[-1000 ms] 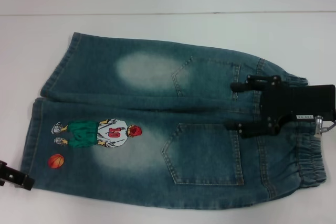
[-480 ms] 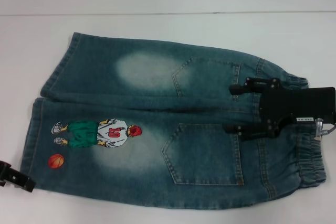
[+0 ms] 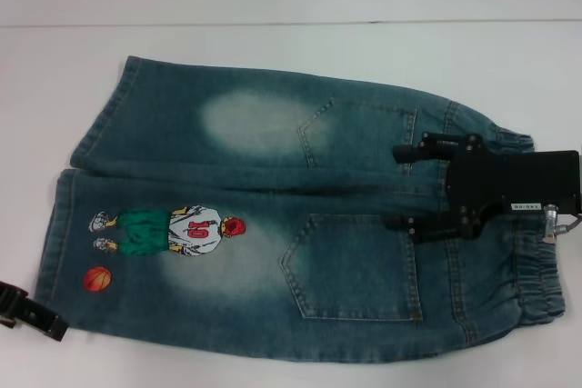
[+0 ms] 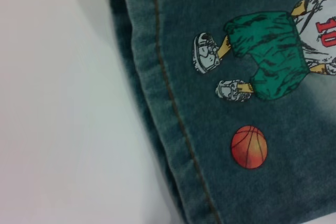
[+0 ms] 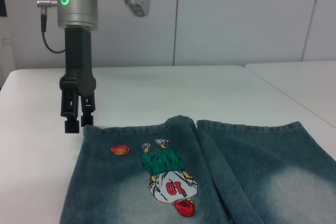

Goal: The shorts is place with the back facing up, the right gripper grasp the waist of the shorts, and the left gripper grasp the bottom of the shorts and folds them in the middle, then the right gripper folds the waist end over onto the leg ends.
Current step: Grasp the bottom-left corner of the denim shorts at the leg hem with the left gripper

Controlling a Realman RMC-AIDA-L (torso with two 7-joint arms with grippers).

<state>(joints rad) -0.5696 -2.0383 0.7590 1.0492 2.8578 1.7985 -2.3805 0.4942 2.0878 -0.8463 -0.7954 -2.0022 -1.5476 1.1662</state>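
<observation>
- Shorts [image 3: 273,224] lie flat on the white surface [image 3: 273,43], back pockets up, not yet folded; waist [image 3: 532,270] toward the right tool, leg hems [image 3: 59,224] toward the left tool.
- Right tool [image 3: 409,186] (the one with the white label) hovers over the shorts just inboard of the waist, fingers spread wide, one fingertip on each side of the centre seam. Holds nothing. Whether the tips touch the denim I cannot tell.
- Left tool [image 5: 76,124] hangs at the outer corner of the near leg hem, just beside the basketball patch [image 5: 120,150]. In the right wrist view its fingers stand open, nothing between them, tips just off the hem edge rather than on it.
- Step in hand, as I read it: both tools setting up their grasps before the lengthwise fold.
- To do it well: the right tool should pinch the gathered elastic itself, not the pocket panel below it, so it likely needs to sit back toward the band.
- Left tool needs to straddle the stitched hem near the cartoon boy patch [image 4: 273,51], biting both layers.
- Risk: one-layer grabs will drag the fabric and skew the fold.
</observation>
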